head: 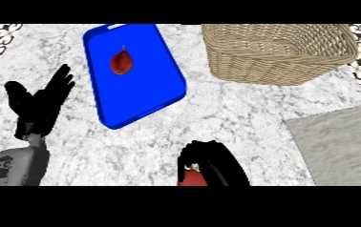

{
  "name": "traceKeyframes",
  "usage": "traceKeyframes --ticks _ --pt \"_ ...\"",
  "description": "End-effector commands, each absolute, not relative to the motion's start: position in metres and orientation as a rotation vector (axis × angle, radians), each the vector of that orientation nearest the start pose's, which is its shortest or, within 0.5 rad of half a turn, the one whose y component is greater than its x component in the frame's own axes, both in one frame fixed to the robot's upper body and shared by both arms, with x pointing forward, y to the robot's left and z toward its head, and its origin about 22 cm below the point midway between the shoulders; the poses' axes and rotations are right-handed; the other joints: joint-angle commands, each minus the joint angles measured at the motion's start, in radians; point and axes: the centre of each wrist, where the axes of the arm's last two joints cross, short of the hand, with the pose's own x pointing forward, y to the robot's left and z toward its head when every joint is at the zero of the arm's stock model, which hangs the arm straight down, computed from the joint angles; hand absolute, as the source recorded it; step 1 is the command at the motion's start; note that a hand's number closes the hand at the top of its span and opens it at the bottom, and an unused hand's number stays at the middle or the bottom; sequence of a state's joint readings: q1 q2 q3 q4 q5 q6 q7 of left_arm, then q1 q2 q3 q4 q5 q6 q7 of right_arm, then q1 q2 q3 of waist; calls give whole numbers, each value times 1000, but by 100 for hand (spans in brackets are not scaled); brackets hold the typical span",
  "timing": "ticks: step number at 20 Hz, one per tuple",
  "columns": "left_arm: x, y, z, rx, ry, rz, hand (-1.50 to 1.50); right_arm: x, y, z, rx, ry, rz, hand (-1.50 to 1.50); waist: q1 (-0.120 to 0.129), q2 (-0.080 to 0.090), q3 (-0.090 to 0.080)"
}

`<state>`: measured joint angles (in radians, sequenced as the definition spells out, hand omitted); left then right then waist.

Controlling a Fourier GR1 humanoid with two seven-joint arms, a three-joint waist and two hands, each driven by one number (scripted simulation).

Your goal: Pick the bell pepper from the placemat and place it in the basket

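My right hand [215, 161] is at the bottom middle of the head view, its fingers curled round a red bell pepper [191, 178]; only a small red part of the pepper shows under the fingers. The grey placemat [330, 145] lies to the right of that hand, by the right edge, with nothing visible on it. The woven wicker basket [278, 54] stands at the far right of the counter, well beyond the hand, and no object shows inside it. My left hand [38, 102] rests open at the left edge, fingers up.
A blue tray lies slanted at the far left centre, with a small dark red fruit [121, 62] on its upper part. White marble counter [233, 111] lies between my right hand and the basket.
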<state>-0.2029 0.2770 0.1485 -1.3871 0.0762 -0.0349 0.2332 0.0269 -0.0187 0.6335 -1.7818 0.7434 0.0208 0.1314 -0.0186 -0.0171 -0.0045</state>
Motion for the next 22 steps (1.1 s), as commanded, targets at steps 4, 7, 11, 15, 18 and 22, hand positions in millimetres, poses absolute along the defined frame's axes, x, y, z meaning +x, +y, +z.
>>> traceKeyframes --ticks 4,7,11,15,18,22 --pt "283 314 30 219 -1367 -85 0 133 -59 124 -257 -1821 677 150 14 7 2" --pt "289 319 40 198 -1375 -65 0 128 -58 143 -362 -1827 653 150 9 3 1" --pt "293 308 30 170 -1368 -74 0 141 -54 174 -460 -1835 646 150 21 12 1" --pt "291 322 35 177 -1377 -78 0 170 -48 218 -561 -1836 558 150 40 15 1" --pt "297 321 40 172 -1384 -102 0 190 -32 242 -616 -1834 513 150 44 16 1" --pt "291 308 27 186 -1389 -85 0 223 -33 267 -669 -1817 432 150 34 16 3"
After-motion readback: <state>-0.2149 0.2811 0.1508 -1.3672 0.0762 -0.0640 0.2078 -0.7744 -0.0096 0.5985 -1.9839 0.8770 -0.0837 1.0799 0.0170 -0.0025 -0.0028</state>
